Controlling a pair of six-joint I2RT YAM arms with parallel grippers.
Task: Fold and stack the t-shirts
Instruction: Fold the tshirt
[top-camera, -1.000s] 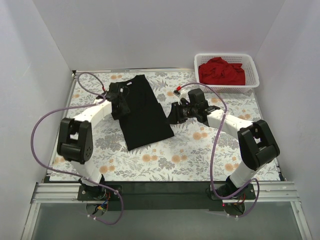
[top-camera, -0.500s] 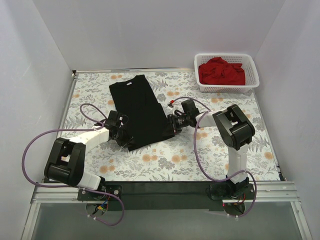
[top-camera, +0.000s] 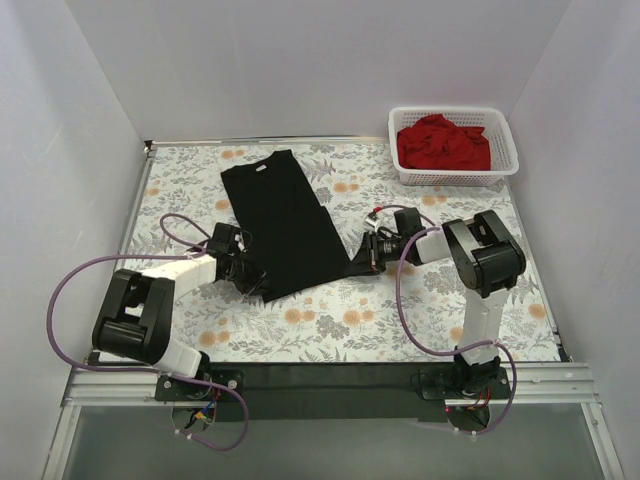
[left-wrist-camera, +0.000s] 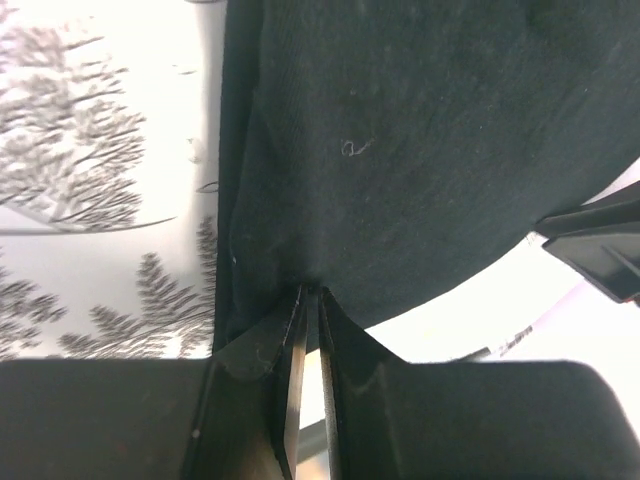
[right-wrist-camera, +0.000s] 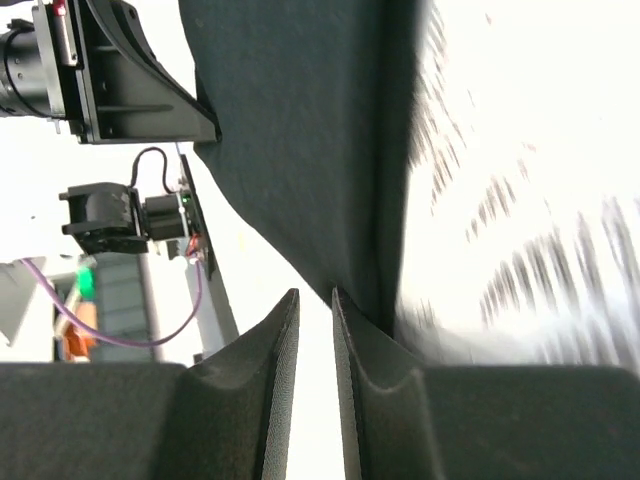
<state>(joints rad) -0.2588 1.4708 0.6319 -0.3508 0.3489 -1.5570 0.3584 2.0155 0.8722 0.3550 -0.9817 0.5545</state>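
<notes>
Top view — high at the near edge, looking down on whole tabletop (top-camera: 330, 330). Wrist views — close, low, facing each other; all three share the black shirt (top-camera: 285, 225) hem.

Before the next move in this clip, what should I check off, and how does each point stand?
1. Left end effector pinching the near hem of the black shirt: ok, the cloth puckers where the nearly shut fingers meet it.
2. Right end effector gripping the other near corner: cannot tell, the cloth edge reaches the fingertips but a slit shows between them.
3. Black shirt lying flat on the table: ok in the top view.
4. Both end effectors on opposite sides of the near hem: ok.
5. Red shirt out of the way: ok, it sits crumpled in the basket, apart from the black one.
</notes>
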